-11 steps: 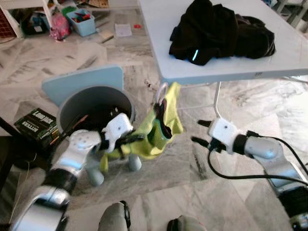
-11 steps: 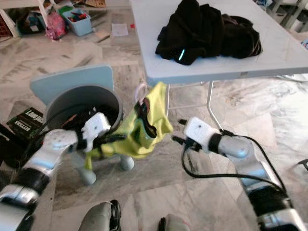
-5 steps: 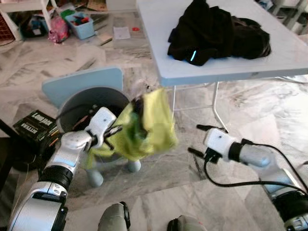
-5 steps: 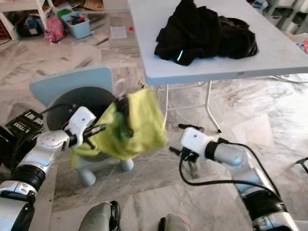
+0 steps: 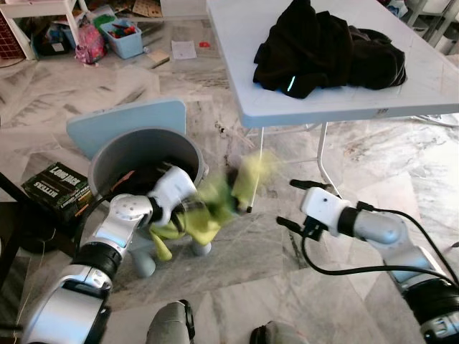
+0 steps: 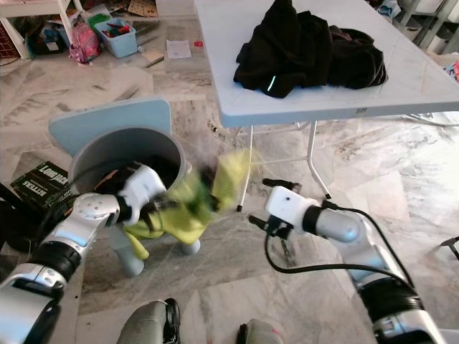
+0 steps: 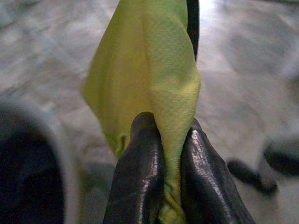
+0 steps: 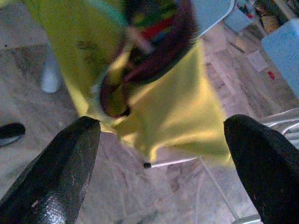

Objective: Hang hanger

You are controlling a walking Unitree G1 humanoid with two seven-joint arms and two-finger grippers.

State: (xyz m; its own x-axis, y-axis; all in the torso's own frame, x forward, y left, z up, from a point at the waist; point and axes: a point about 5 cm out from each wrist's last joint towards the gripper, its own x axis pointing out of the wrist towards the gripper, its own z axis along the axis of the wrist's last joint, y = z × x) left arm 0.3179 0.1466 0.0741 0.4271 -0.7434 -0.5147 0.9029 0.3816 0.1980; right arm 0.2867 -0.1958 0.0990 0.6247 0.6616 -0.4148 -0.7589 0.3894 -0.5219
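One yellow garment (image 5: 215,208) — in left tool (image 7: 161,177).

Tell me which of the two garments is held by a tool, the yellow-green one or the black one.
The yellow-green fabric garment: the left tool pinches it above the floor. The black garment lies untouched in a heap on the white table.

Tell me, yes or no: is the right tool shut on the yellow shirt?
No. The right tool stands open, its two black fingers spread wide apart with the yellow shirt ahead of them, untouched.
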